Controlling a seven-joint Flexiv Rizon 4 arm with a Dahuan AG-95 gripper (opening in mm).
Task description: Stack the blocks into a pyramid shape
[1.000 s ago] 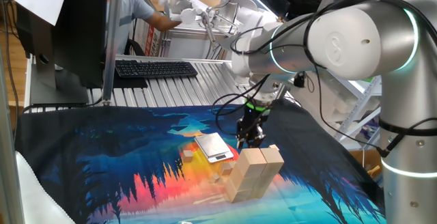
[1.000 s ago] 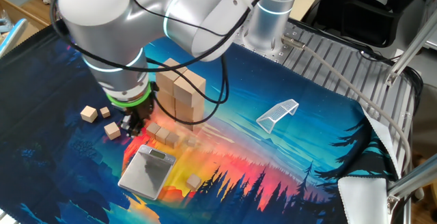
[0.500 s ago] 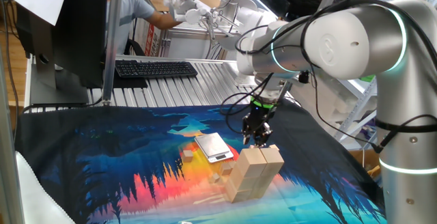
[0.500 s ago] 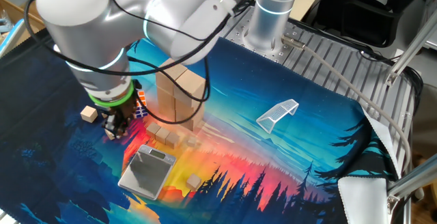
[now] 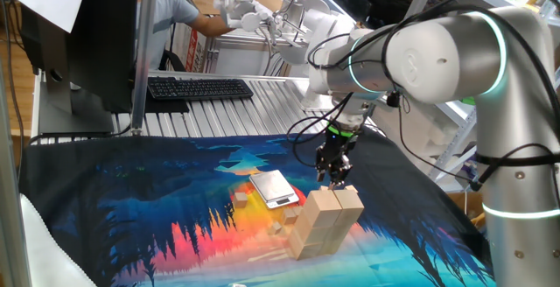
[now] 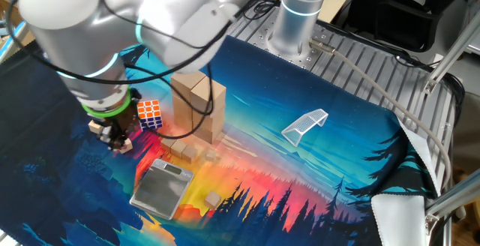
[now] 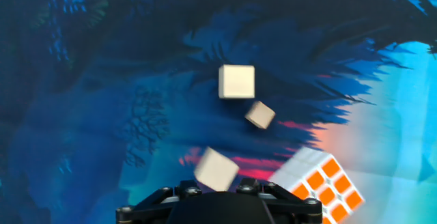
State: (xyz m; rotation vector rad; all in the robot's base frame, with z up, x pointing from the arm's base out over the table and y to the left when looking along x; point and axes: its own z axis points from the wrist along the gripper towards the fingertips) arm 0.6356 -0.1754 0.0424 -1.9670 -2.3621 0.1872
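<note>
Grey and silver, the robot arm (image 5: 437,51) takes up part of both fixed views, reaching out over a desk covered by a printed blue and orange cloth (image 6: 315,186). The stack of larger blocks (image 6: 196,107) stands upright near the middle of the desk. The flat silver scale (image 6: 161,188) lies near it, apart from it. A coloured puzzle cube (image 6: 148,113) sits just beside the stack. Three small cubes (image 7: 237,81) lie loose on the cloth between the stack and the desk edge on that side.

The claw (image 6: 116,137) points straight down over these small cubes. Its jaws are open, not closed on a cube, but whether they are narrow or wide cannot be told. The nearest cube is blurred in the hand view.

Step in hand, as judged: fetch a small cube for the top of the pyramid. To do it well:
- Centre the jaws on one cube only.
- Square the jaws to its flat faces.
- Keep clear of the puzzle cube.

Compared with a second ago, the claw has travelled from beside the scale out toward that desk edge. The puzzle cube, previously hidden behind the arm, is now exposed. The stack has not shifted.
</note>
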